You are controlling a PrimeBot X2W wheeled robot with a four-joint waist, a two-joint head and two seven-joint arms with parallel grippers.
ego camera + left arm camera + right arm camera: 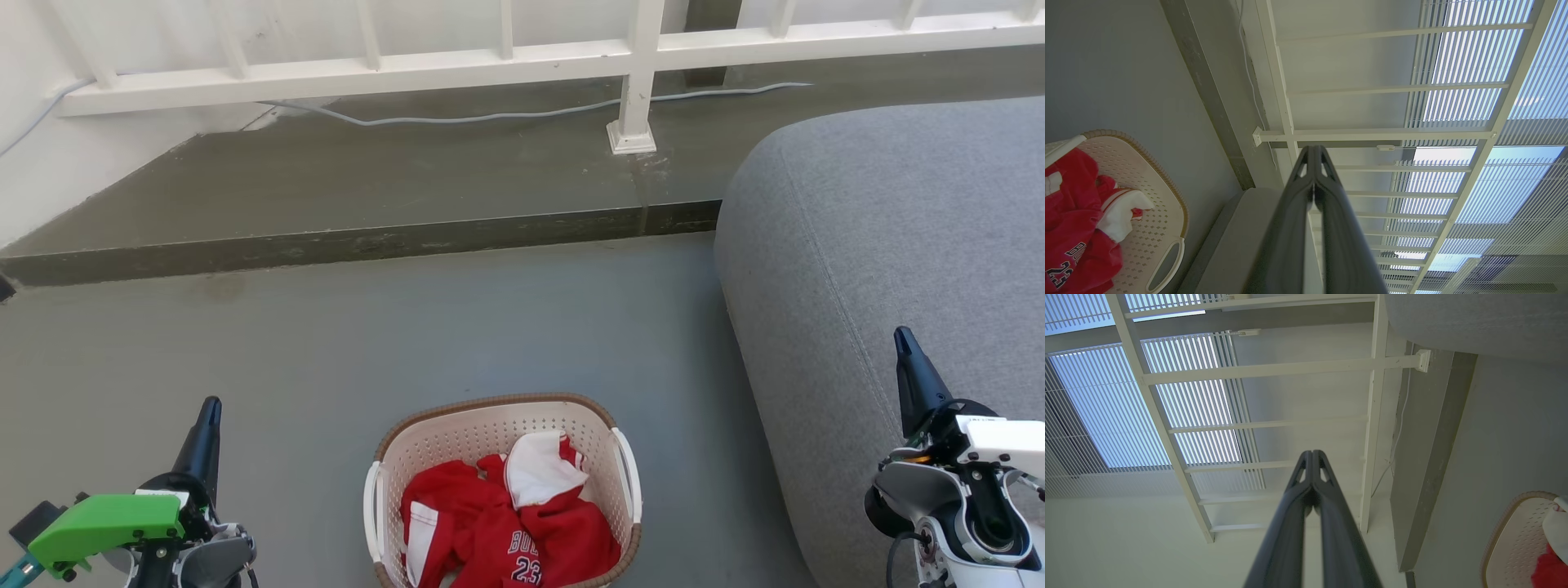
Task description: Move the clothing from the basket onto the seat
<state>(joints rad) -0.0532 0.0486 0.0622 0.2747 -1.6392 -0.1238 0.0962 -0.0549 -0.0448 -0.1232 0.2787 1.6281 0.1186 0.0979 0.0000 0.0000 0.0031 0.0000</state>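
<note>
Nearby, basket (457,445) rim clear of seat (882,245) edge, floor (702,457) btwn

Long dark tapered fingers (204,445), with a green mount (106,523) left and white-grey casing (1000,437) right.

The head view looks forward and down from high over the grey concrete floor (326,367), the cream-white perforated plastic basket (457,441) near its bottom edge and the large rounded grey fabric seat (857,245) at its right. Each wrist view looks along its own gripper — left gripper (1314,153), right gripper (1312,454) — rolled sideways, towards the white slatted railing (1372,134); all three share railing, basket and seat.
</note>
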